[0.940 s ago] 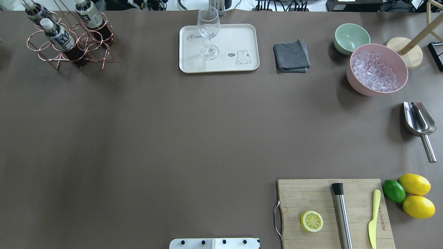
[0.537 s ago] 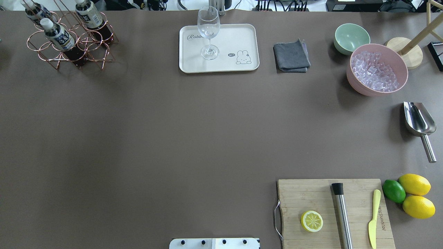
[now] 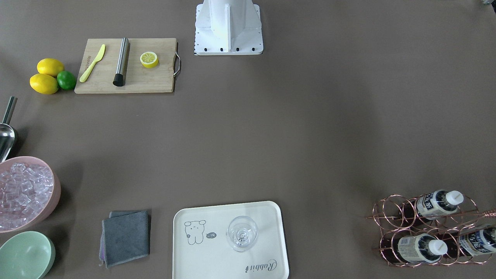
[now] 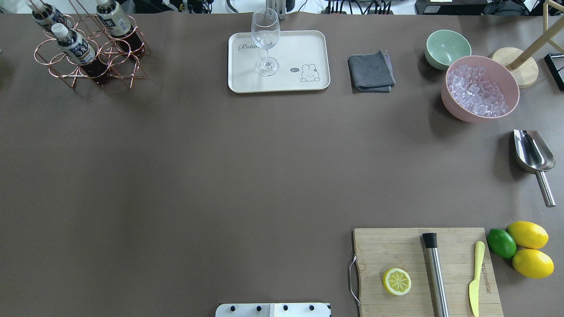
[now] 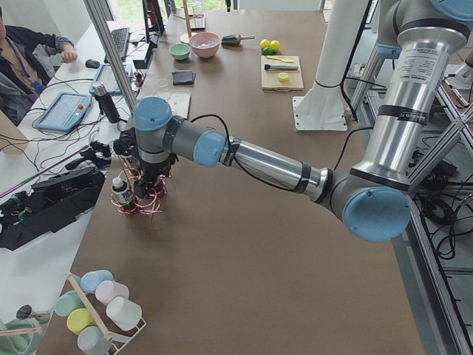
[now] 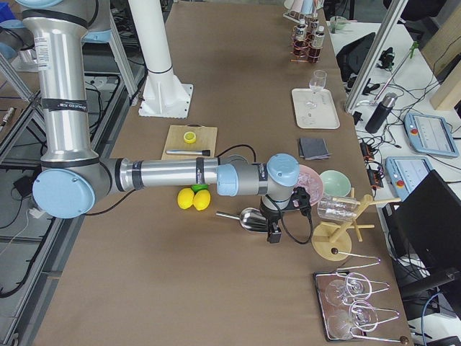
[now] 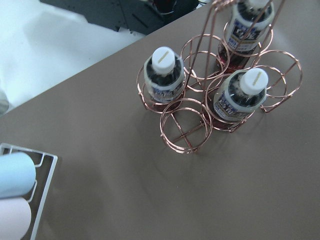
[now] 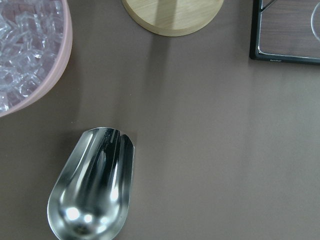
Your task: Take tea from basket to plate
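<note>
While tea fills basket, plate reads "Rabbit", left hand, right hand (grips unclear)

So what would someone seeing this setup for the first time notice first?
The copper basket with three tea bottles at the table's far left corner, the left arm stretched out over it. Then the pink bowl heaped with ice on the far right, and a lone wine glass standing on the plate between them.
</note>
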